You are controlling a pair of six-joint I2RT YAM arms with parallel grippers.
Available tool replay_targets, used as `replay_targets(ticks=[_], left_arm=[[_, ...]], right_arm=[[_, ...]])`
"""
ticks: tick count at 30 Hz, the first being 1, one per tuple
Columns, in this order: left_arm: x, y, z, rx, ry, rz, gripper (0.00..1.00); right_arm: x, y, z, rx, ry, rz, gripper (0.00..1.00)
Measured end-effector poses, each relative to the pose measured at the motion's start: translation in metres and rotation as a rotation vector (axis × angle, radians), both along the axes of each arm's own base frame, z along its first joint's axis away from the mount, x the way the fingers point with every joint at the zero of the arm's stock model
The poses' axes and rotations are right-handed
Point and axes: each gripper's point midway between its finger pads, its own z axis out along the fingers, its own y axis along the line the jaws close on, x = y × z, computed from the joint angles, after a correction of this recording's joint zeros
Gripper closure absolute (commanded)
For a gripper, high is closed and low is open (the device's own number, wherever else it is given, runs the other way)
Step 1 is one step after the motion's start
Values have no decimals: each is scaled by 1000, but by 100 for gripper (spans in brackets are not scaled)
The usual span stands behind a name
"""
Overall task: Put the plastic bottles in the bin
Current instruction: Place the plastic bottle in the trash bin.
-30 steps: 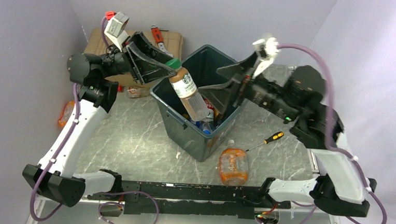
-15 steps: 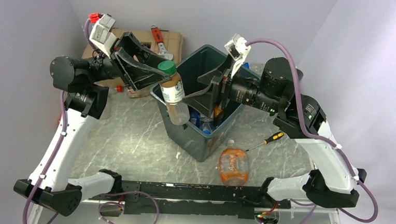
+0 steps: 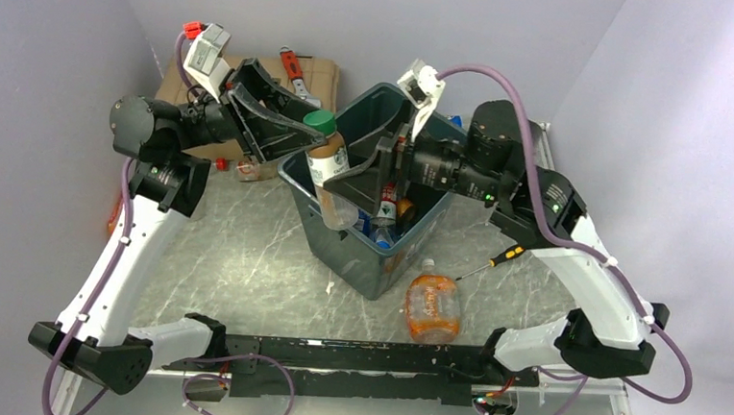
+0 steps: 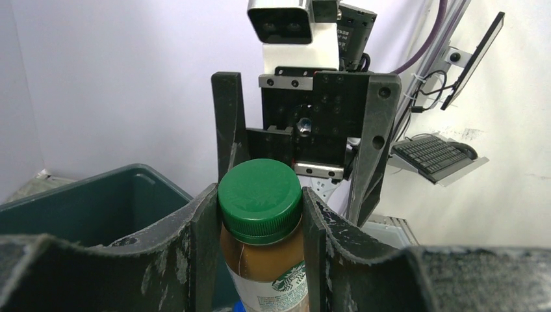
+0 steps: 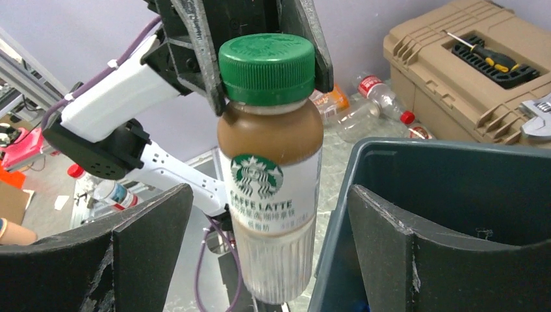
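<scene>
Left gripper (image 3: 312, 137) clamps the coffee bottle (image 3: 330, 172) at its green cap. It hangs upright, cap up, at the left rim of the bin (image 3: 360, 265), mid-surface. Right gripper (image 3: 370, 169) is wide and empty, just right of it, fingers flanking its body. Handover looks possible.

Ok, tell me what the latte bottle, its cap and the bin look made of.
Latte bottle: likely clear glossy plastic, ribbed see-through base, printed label. Cap: green plastic, ridged edge, slight sheen. Bin: dark green-grey moulded plastic, dull smooth walls.
</scene>
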Motion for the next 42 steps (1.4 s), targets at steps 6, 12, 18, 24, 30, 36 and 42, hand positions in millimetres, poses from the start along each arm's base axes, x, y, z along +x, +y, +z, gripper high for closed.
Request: replay_targets(ticks=[6,12,18,24,30,36,42], left_arm=[[-1,-6,-3,6,10,-7,100],[-2,-10,-5,8,9,-12,100],[-3,-11,-6,13,14,-16,76],[-3,-9,-6,-9,-7,-3,1],[-8,7,7,-60,-25,153,1],[-19,49,10,-146,-30,449,4],[-2,112,-27,-121,71,871,8]], right_arm=[[3,24,-13,-30,29,22,28],[6,37,-22,-44,39,17,55],[6,37,-23,-25,38,10,87],[8,34,-24,-16,32,-9,100],[14,-10,-21,7,-35,-164,100],[31,-92,15,160,-212,-470,100],[72,-135,3,176,-327,-806,100]])
